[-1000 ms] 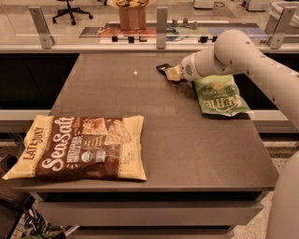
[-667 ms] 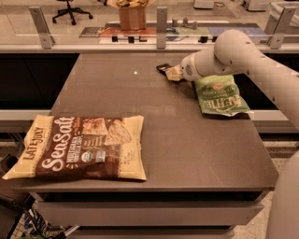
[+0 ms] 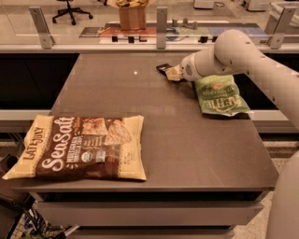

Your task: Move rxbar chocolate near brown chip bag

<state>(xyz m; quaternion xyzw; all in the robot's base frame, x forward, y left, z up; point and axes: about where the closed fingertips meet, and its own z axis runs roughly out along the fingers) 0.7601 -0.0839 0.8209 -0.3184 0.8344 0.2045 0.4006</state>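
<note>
Your gripper (image 3: pixel 174 73) is staying by the rxbar chocolate (image 3: pixel 163 68) at the far edge; I cannot tell its grip; nothing is nearing the brown chip bag (image 3: pixel 84 147) yet.

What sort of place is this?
Probably an office break area: a swivel chair behind, a counter holding the brown chip bag and a green bag. The hand is by the rxbar chocolate at the far side.
</note>
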